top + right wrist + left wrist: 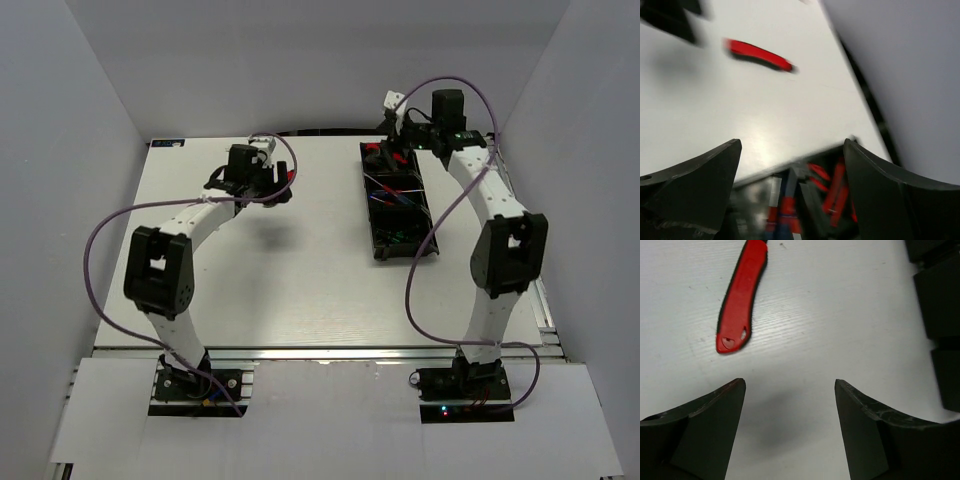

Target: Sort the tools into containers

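We see the left fingers (710, 425) spread wide with nothing between them, hanging low over the white surface (805, 330) at its far left-centre. Just ahead of them a red-handled tool (740, 300) lies flat on the surface. Its single red body shows from the left wrist, so we can tell that it is a utility knife. It touches neither finger. The black tray (405, 256) lies well to the right of that tool, its three compartments running in a row away from the arms, and its dark wall edges the right side of the left wrist view. The right fingers (695, 185) are also wide apart and hold nothing; they hang over the far end of the tray, where the blurred right wrist picture shows several red handles (835, 190) lying inside the compartment beneath them. From above we make out red-handled tools in that far compartment, blue-and-red screwdrivers (395, 195) crossing one another in the middle compartment, and something green (400, 238) in the near one, too small for us to name. The loose red-handled tool also shows in the right wrist view, lying on the surface beyond the tray.
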Action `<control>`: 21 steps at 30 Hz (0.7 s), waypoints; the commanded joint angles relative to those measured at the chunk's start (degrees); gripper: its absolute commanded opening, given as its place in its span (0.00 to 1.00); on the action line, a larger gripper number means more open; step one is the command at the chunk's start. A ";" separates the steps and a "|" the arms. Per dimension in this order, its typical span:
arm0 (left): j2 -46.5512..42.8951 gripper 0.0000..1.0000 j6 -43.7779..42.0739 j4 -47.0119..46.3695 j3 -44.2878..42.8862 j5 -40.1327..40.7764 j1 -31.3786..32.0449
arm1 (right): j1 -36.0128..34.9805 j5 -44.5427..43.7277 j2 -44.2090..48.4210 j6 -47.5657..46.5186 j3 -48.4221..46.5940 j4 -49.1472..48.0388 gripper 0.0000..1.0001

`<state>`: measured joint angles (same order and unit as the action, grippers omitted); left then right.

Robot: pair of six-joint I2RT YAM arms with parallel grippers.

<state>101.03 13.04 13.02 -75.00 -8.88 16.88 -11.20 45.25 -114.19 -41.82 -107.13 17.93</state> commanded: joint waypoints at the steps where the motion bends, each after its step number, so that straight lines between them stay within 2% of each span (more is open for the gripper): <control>1: 3.37 0.83 -9.94 3.24 -5.49 4.31 -0.45 | -0.75 19.50 6.06 0.60 8.41 9.93 0.89; 6: 12.68 0.82 -15.76 2.89 -13.83 8.09 -0.45 | -0.93 19.79 11.88 2.09 19.66 7.73 0.89; 11: 20.77 0.80 -18.48 3.16 -21.84 10.90 -0.45 | -0.84 19.78 14.00 2.62 23.89 8.34 0.89; 17: 28.33 0.78 -19.72 3.86 -29.92 9.50 -0.45 | -0.84 19.78 14.70 2.71 25.04 8.79 0.89; 21: 30.19 0.74 -20.24 5.00 -30.64 8.97 -0.45 | -0.75 19.61 14.52 3.33 24.43 8.70 0.89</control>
<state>132.05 -5.76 16.78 -103.48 0.62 16.60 -12.27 63.11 -102.17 -39.18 -82.13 26.74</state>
